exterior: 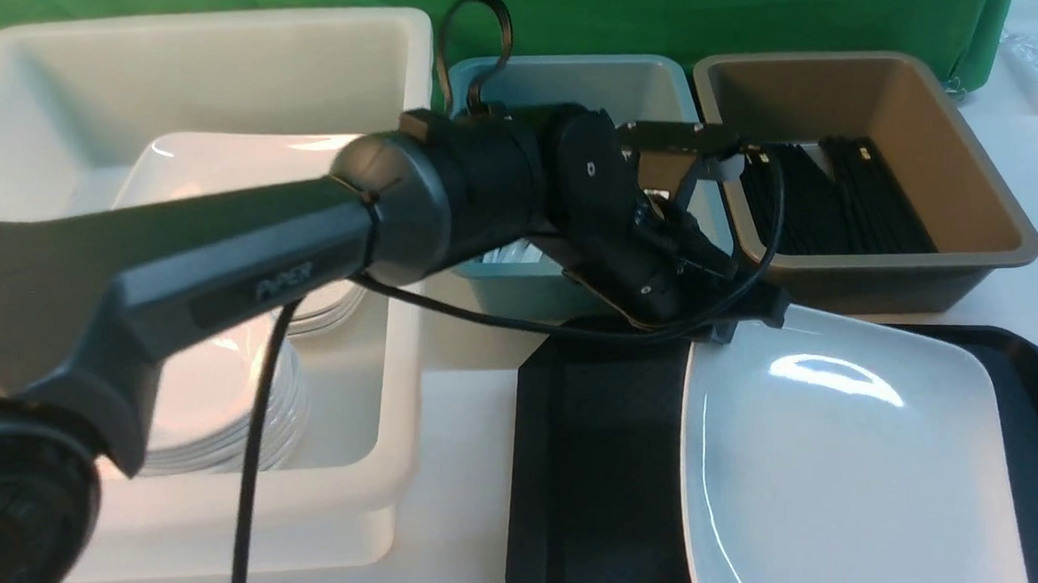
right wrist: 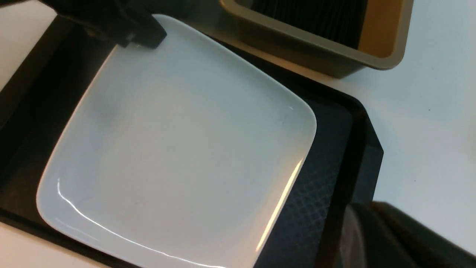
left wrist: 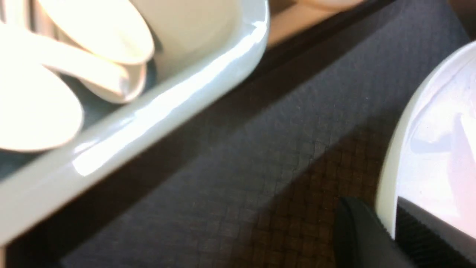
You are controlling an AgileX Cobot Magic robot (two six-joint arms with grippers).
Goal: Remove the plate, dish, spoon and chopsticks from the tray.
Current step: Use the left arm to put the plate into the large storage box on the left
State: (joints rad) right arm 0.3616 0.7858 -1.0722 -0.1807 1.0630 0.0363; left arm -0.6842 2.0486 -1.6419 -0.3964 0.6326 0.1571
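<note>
Left arm, nearest the camera: smooth black casing [exterior: 242, 253], reaching across the white bin [exterior: 401, 404] to the plate, with a loose cable [exterior: 476, 320] looping beneath it.
Left claw [left wrist: 388, 225]: pinching the plate's thin rim, one finger on each face.
Plate [exterior: 847, 452]: over the black tray [exterior: 608, 464], held at one corner; whether it rests fully on the tray, I cannot tell.
Handling: probably stiff, fairly heavy for a one-corner grip, slick with glaze, and breakable if knocked; it could pivot between the fingers.
Where to take hold: the upturned rim, as now, with a firm squeeze and perhaps support from the other side.
Plate's shape: broad rounded square, shallow, glossy white, with bright reflections along its curved edge.
Tray's surface: dark, woven-looking texture, matte beside the glaze; raised rim, cut corners.
Right claw [right wrist: 366, 210]: pressed together, apart from the plate.
Teal bin [exterior: 599, 296]: smooth walls, pale spoons [left wrist: 108, 37] with rounded bowls inside.
Brown bin [exterior: 883, 281]: slim black sticks [exterior: 878, 193] in bundles.
White bin: deep, smooth-walled, with stacked glossy dishes [exterior: 213, 387].
Likely next: lift the plate gently and carry it to the white bin.
</note>
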